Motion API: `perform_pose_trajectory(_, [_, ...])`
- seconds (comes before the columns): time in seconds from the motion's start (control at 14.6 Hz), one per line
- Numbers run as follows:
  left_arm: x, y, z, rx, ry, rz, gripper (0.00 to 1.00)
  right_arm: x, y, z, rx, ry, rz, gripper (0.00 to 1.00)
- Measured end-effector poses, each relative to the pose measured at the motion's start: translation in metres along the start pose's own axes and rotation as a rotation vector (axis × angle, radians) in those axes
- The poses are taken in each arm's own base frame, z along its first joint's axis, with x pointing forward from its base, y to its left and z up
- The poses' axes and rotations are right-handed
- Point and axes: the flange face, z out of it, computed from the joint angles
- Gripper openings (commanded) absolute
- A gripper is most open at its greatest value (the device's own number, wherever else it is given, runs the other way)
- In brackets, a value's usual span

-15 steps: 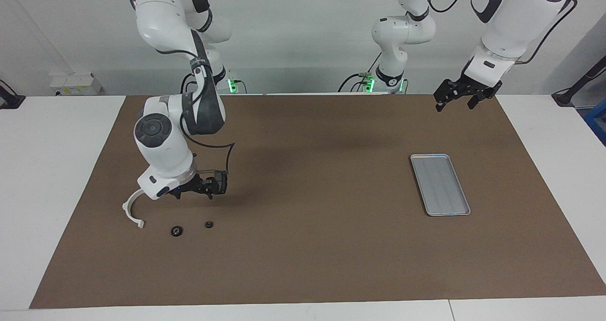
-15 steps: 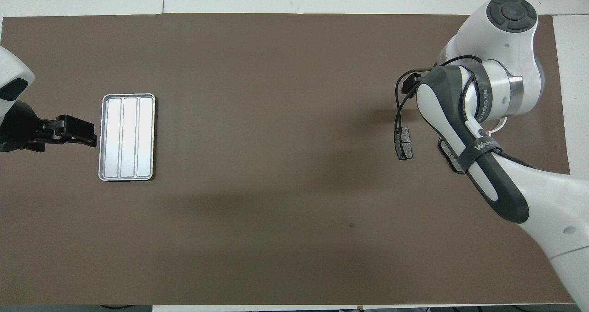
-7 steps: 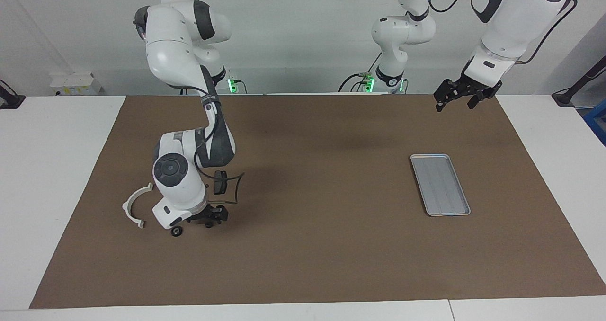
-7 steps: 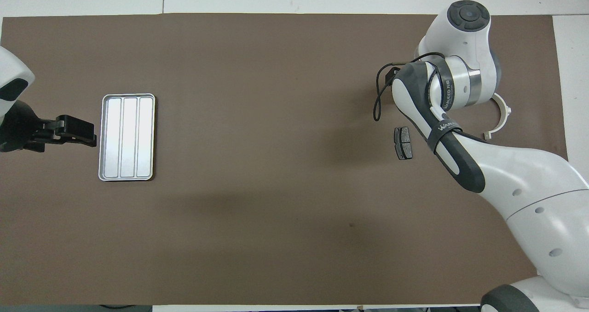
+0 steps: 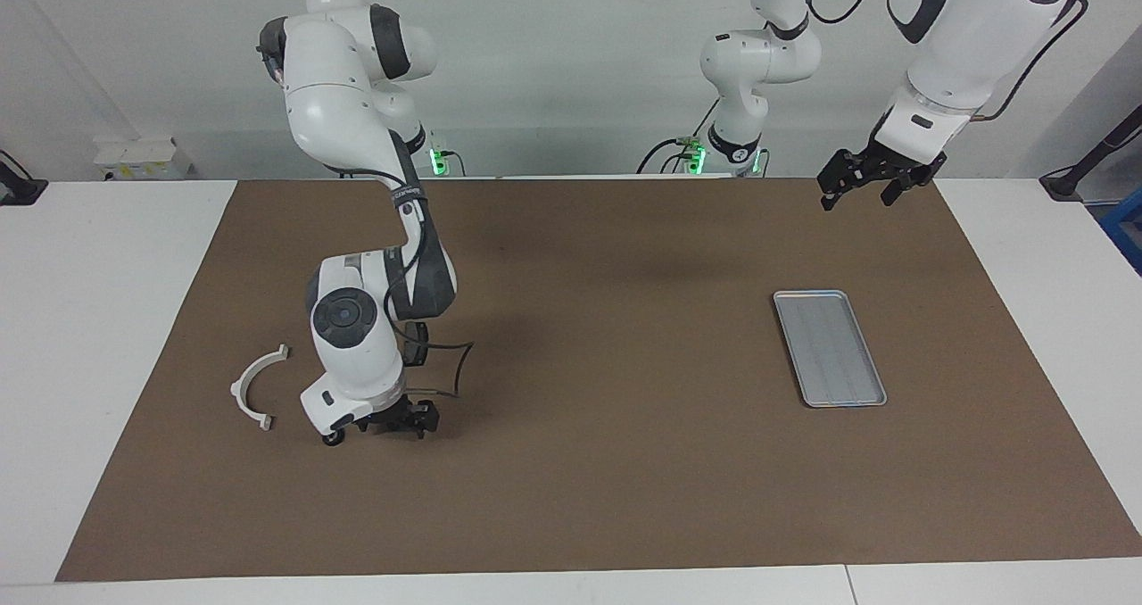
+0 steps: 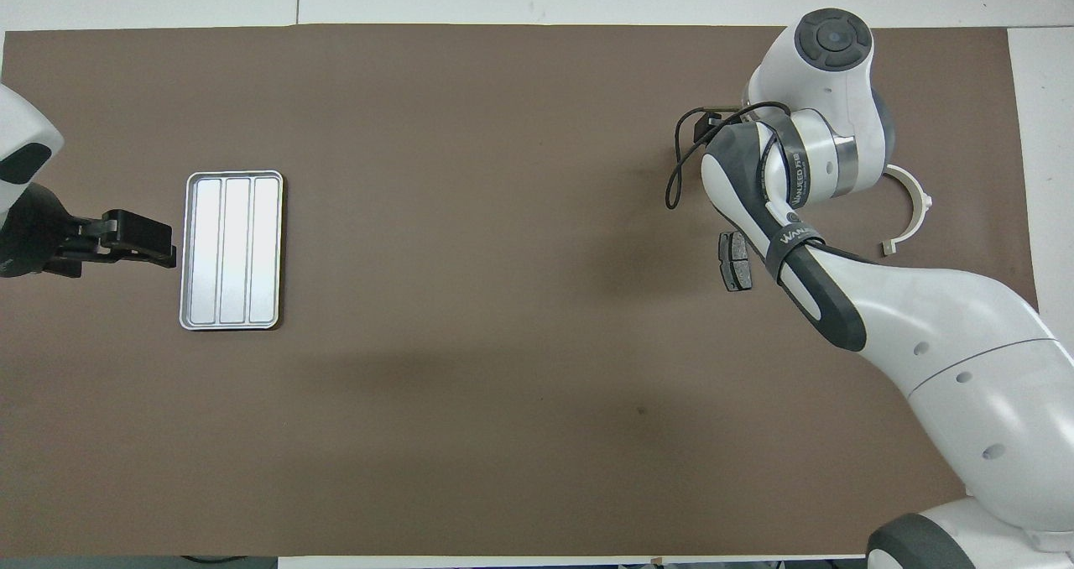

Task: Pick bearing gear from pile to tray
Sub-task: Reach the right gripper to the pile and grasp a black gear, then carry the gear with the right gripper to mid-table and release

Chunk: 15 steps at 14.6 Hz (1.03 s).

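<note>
Gear (image 5: 332,439), small and black, lies low in the frame, just beside your right gripper (image 5: 397,424), fingers spread. Judge it hard, light, slippery (pinch across the rim). Left gripper (image 5: 858,193), also spread, waits higher than the tray (image 5: 830,346).

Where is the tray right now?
The tray lies flat on the brown mat toward the left arm's end of the table, nothing in it, with the left claw hanging nearby.

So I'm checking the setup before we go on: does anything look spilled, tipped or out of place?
Nothing stands out. The tray lies flat and bare, the white half-ring and a dark pad lie flat on the mat, and the right tool is low over the small black parts.
</note>
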Motion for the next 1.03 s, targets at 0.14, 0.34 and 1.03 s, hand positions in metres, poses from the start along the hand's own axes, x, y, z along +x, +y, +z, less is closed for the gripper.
perform_pose_trajectory(0.14, [0.000, 0.000, 0.000, 0.000, 0.000, 0.000, 1.00, 0.001, 0.003, 0.005, -0.001, -0.003, 0.005, 0.99])
perform_pose_trajectory(0.34, [0.000, 0.000, 0.000, 0.000, 0.000, 0.000, 1.00, 0.001, 0.012, 0.013, -0.005, -0.015, 0.017, 0.97])
perform_pose_trajectory(1.03, [0.000, 0.000, 0.000, 0.000, 0.000, 0.000, 1.00, -0.009, 0.023, 0.016, -0.014, -0.126, 0.045, 0.78])
